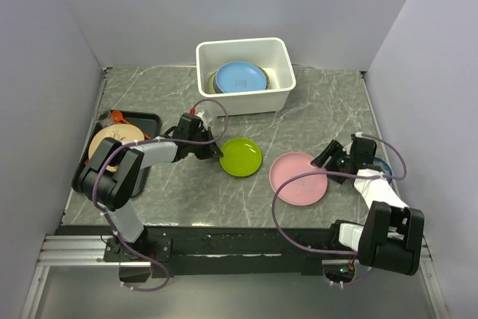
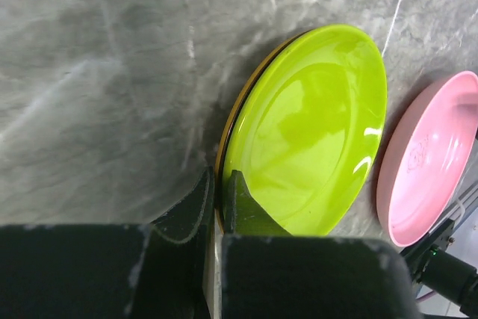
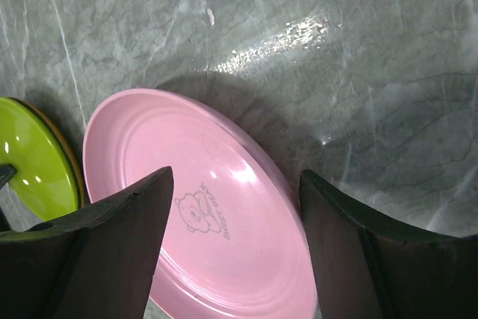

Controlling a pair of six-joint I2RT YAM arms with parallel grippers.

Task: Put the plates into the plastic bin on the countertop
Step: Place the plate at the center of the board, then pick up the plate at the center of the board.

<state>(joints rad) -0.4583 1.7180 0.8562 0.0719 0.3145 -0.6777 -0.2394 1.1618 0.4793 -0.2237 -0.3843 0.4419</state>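
Note:
A lime green plate (image 1: 240, 157) lies on the dark marble countertop (image 1: 187, 192), with a yellow-orange edge (image 2: 224, 136) showing under its rim. My left gripper (image 1: 214, 152) is shut on that plate's left rim; the left wrist view shows the pinch (image 2: 220, 184) on the plate (image 2: 314, 132). A pink plate (image 1: 298, 177) with a bear print lies to its right. My right gripper (image 1: 329, 159) is open and empty, and in the right wrist view (image 3: 237, 177) it hovers over the pink plate's (image 3: 224, 259) right part. The white plastic bin (image 1: 246, 101) at the back holds a blue plate (image 1: 240, 76) on top of others.
A flat black tray (image 1: 146, 119) at the left holds a peach plate (image 1: 112, 143) and an orange item (image 1: 116, 117). A small blue-patterned dish (image 1: 382, 164) sits partly hidden behind my right arm. White walls close in the left, back and right sides.

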